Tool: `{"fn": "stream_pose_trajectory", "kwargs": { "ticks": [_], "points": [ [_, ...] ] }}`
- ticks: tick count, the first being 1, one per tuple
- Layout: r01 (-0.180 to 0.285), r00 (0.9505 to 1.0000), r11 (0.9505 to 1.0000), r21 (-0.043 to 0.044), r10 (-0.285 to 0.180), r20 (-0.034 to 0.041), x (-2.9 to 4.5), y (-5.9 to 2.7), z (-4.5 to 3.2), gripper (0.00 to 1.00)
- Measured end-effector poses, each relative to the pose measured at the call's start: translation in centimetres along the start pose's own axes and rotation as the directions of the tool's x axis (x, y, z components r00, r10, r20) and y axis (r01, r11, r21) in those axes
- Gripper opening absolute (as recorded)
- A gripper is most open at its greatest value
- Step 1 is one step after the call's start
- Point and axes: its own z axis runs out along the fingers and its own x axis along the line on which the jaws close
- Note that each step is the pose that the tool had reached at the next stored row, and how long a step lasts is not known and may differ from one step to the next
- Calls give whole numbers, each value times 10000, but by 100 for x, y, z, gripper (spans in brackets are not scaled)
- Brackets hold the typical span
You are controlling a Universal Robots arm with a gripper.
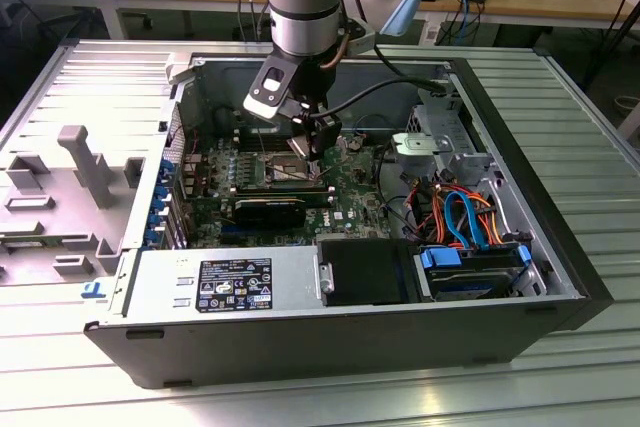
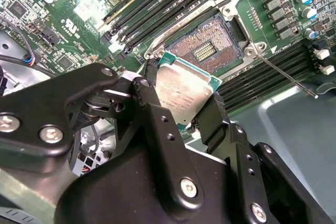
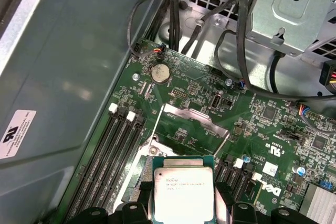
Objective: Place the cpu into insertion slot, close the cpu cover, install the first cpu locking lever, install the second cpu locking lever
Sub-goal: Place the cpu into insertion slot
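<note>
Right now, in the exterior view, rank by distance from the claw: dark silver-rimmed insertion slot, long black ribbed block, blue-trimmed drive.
1. dark silver-rimmed insertion slot, right by the claw.
2. long black ribbed block, next to the slot.
3. blue-trimmed drive, at the exterior view's far right.

Bright, even overhead light; soft shadow inside computer case [image 1: 300, 332]; pale glare on cpu [image 2: 184, 90] top.
</note>
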Motion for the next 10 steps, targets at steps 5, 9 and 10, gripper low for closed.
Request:
{"fn": "stream_pose_trajectory", "kwargs": {
  "ticks": [5,9,10],
  "points": [
    [-42,10000,10000,-1,42,3,0,0,1,55],
    [-78,10000,10000,-2,78,5,0,0,3,55],
    [-98,10000,10000,-2,98,7,0,0,3,55]
  ]
}}
